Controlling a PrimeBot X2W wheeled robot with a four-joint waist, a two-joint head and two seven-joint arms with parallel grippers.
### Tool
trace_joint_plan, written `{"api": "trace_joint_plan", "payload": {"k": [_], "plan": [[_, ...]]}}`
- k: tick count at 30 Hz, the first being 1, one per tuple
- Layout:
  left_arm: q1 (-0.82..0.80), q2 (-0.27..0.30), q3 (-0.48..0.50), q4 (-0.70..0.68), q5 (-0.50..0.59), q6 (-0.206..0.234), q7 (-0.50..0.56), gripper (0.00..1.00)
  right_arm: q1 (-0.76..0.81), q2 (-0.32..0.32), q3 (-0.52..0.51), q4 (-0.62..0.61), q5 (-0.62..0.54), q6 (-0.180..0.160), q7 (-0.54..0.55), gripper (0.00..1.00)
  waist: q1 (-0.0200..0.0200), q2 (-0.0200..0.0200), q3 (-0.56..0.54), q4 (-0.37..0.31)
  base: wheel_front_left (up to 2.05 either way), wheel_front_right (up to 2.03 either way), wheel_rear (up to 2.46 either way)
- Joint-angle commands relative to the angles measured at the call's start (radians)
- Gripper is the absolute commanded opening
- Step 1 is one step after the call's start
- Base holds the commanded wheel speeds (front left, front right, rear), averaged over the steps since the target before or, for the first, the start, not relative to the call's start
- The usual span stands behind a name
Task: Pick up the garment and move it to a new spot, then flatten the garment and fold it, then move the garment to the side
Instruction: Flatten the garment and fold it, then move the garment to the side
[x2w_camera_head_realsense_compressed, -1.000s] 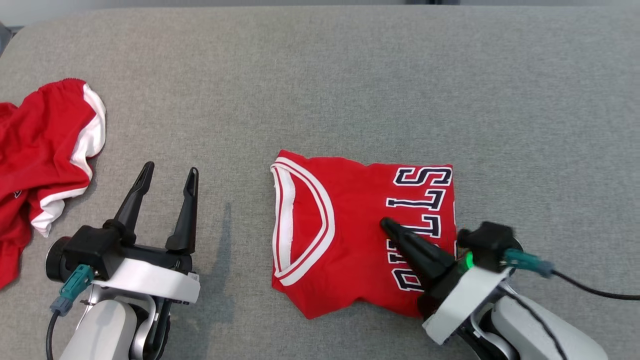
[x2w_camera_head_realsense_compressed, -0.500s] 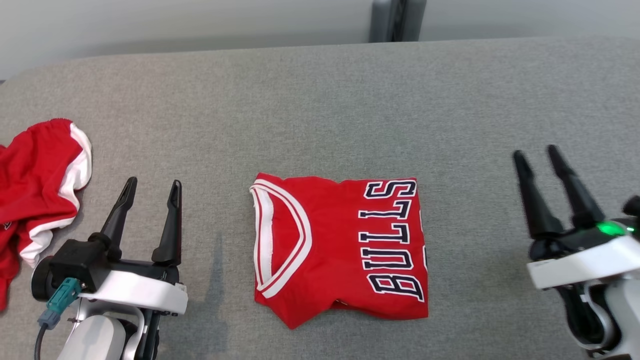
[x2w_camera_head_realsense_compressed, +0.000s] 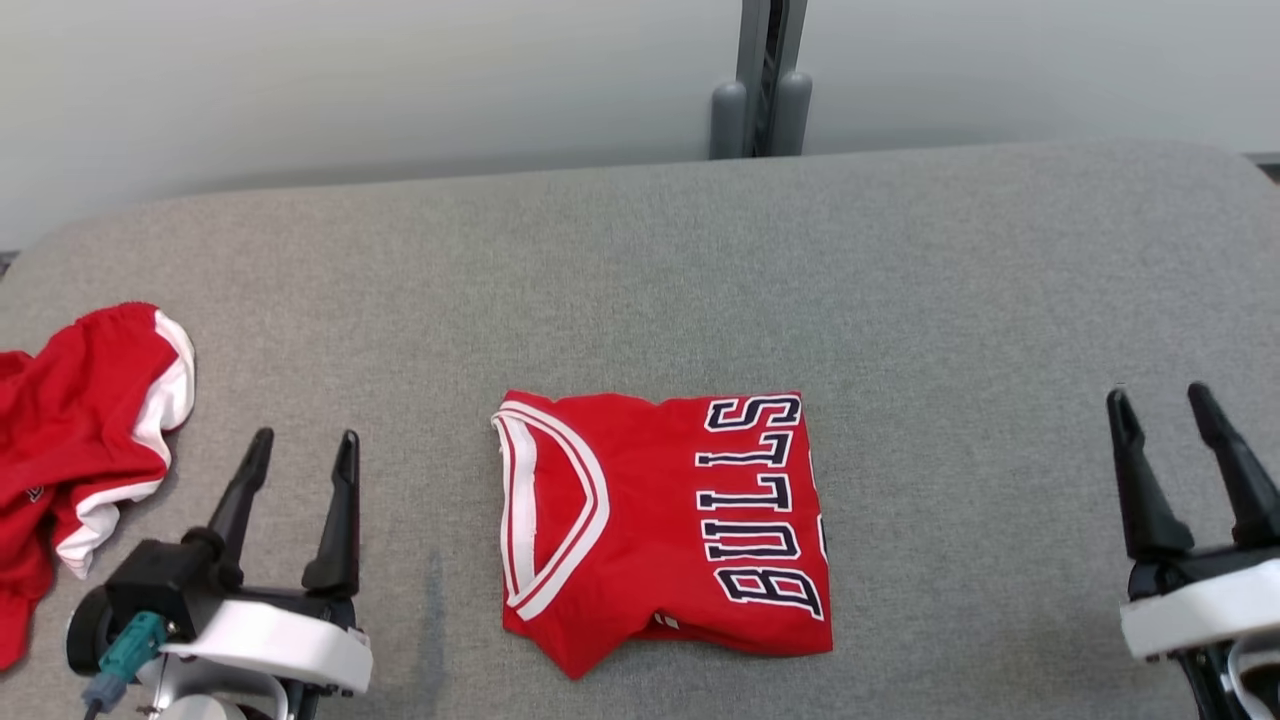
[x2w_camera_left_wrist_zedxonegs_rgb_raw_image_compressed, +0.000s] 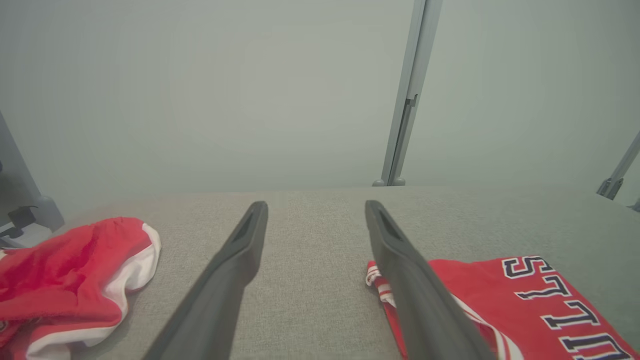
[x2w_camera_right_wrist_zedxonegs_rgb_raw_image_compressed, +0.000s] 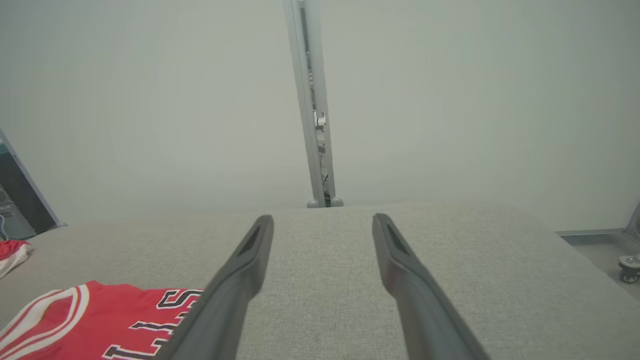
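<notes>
The wide grey fabric-covered table (x2w_camera_head_realsense_compressed: 900, 300) carries the folded red basketball jersey with white trim and dark lettering (x2w_camera_head_realsense_compressed: 640, 530) near its front middle, lying flat as a compact rectangle with the collar toward the robot's left. A second, crumpled red-and-white garment (x2w_camera_head_realsense_compressed: 80, 440) lies well apart at the left edge. The head view has tilted up since a second ago, so the jersey's apparent shift is the camera's, not the cloth's.

The real change is at the right gripper (x2w_camera_head_realsense_compressed: 1158, 392). A second ago it was pressed together with its tips on the jersey; now it stands spread, empty and well off to the right. The left gripper (x2w_camera_head_realsense_compressed: 305, 437) is spread as before, near the jersey's left.

The fold looks finished and released. Moving the jersey aside seems to be what remains.
</notes>
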Motion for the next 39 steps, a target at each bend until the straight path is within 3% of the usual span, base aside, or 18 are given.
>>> {"api": "trace_joint_plan", "payload": {"k": [1,15,39], "plan": [[0.010,0.007,-0.002,0.000,-0.001,0.006,0.002,1.00,0.022,-0.003,-0.005,-0.007,-0.020,0.000,0.015,1.00,0.0000,-0.0001,-0.024,0.001,0.00,0.00,0.00],[0.092,0.016,-0.008,-0.007,-0.021,0.024,0.027,1.00,0.161,0.020,-0.050,-0.098,-0.060,0.000,0.114,1.00,0.0000,-0.0001,-0.129,0.020,0.00,0.00,0.00],[0.113,0.041,-0.024,-0.057,-0.020,0.046,0.059,1.00,0.172,0.040,-0.061,-0.113,-0.069,0.000,0.134,1.00,0.0000,-0.0001,-0.135,0.034,0.00,0.00,0.00]]}}
